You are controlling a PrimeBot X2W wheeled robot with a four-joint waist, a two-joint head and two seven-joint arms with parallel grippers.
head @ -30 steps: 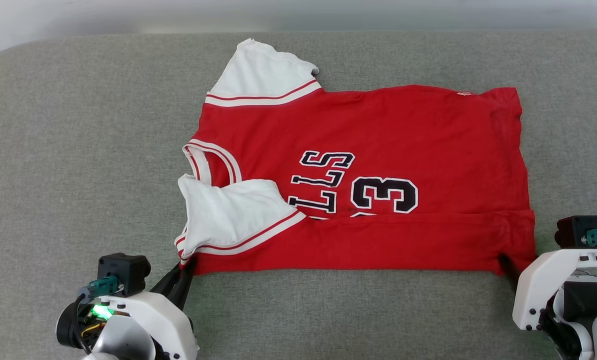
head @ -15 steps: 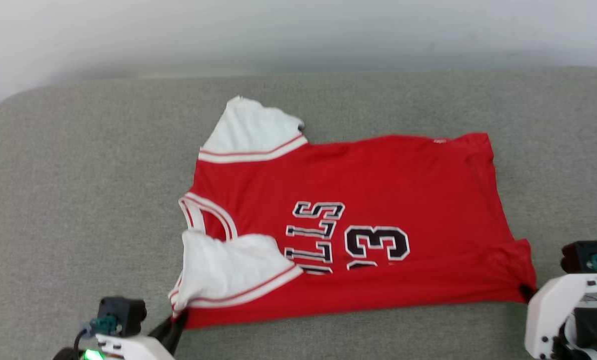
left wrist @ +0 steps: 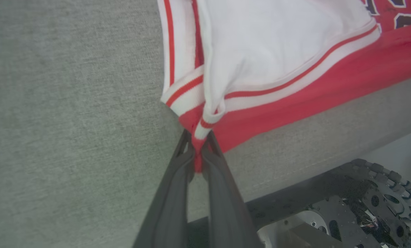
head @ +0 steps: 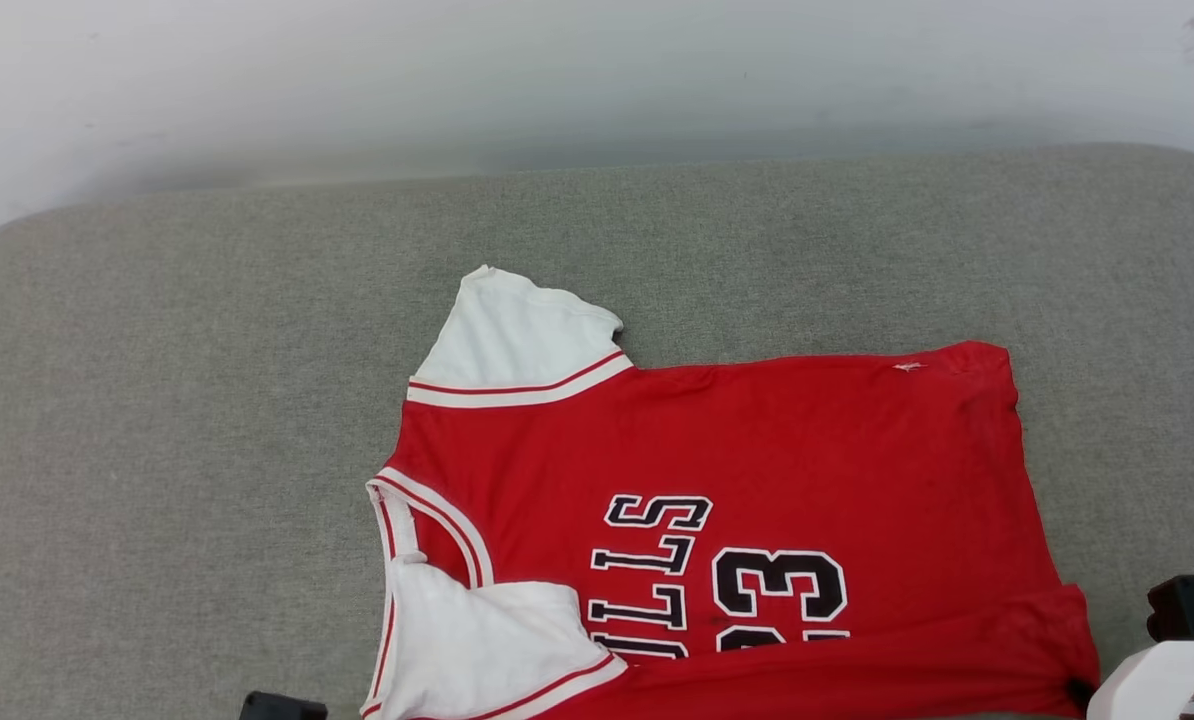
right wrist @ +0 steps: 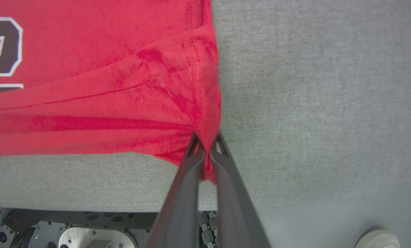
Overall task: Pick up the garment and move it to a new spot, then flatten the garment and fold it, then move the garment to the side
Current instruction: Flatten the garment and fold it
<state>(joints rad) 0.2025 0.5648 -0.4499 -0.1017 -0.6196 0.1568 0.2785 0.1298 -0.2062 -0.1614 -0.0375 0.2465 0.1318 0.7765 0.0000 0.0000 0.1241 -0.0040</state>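
A red shirt (head: pixel 757 470) lies spread on a grey pad (head: pixel 207 400), right of the pad's middle and close to its front edge. The collar (head: pixel 427 520) points toward the pad's left end and the hem toward its right end. One white sleeve (head: pixel 517 340) with striped trim sticks out toward the back of the pad. The other sleeve (head: pixel 477 640) is folded in over the chest at the front edge. Black letters with white outlines and the number 23 (head: pixel 779 595) run sideways across the chest. A strip of red cloth folded up along the pad's front side covers their lower parts.

The left gripper (left wrist: pixel 198 137) is pinched tight on the shirt's front left corner, where the striped trim and the red side meet. That bunched corner sits between its two dark fingers, just above the pad near its front edge. The right gripper (right wrist: pixel 206 144) is likewise clamped on the front right corner at the hem. There the red cloth gathers into creases that fan out from the grip. In the head view its dark tip (head: pixel 1079 692) touches that same corner.

Below the pad's front edge, parts of the robot's dark base (left wrist: pixel 364 206) show. A pale shoe (right wrist: pixel 377 239) stands on the floor beyond the pad's front right. A pale wall (head: pixel 557 80) rises behind the pad.
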